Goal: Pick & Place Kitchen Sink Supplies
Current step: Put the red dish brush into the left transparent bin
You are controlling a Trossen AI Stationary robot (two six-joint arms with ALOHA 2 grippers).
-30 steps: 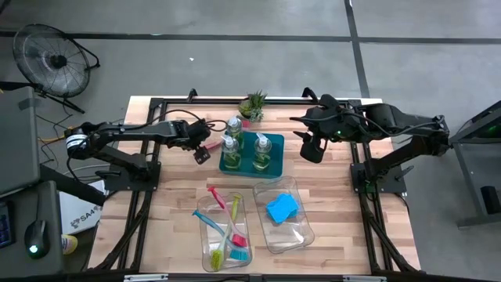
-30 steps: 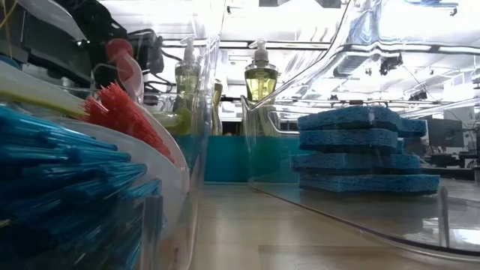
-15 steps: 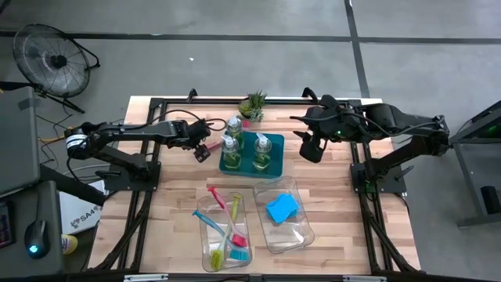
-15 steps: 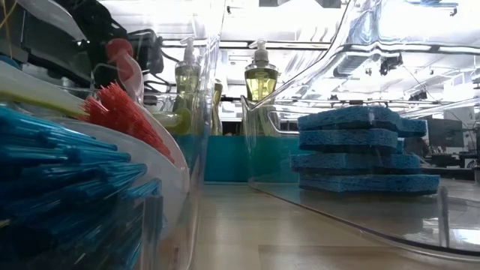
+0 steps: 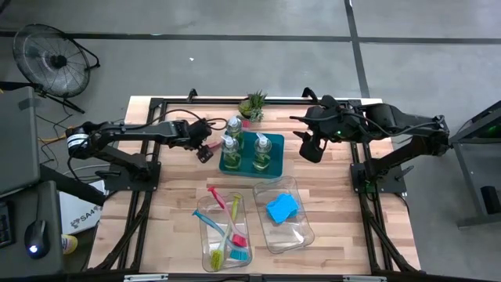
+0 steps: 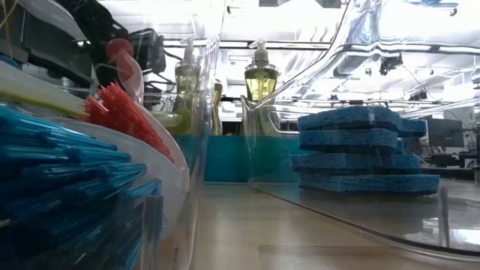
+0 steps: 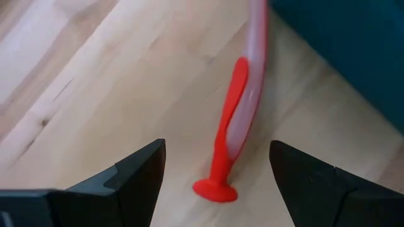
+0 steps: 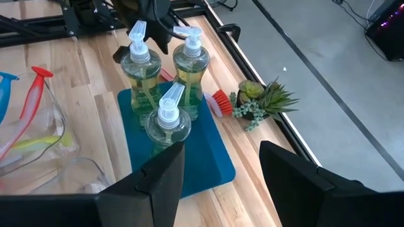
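Grey concrete floor [image 5: 235, 47] with dark seams; black fan [image 5: 53, 56] beside wooden worktop [image 5: 176, 192]; bright ceiling lights.

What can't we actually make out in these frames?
- Red-pink brush by the teal tray: bristle head cut off by the left wrist view's edge; in the right wrist view the soap bottles hide its handle.
- Sponges: exact count unclear, stacked in the clear bin.
- Low view: neither gripper clearly visible; bins block it.

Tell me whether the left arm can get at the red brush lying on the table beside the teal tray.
Probably yes. The left tool hovers open right over the red brush, at its handle, with bare table on one side; only the teal tray edge sits close on the other.
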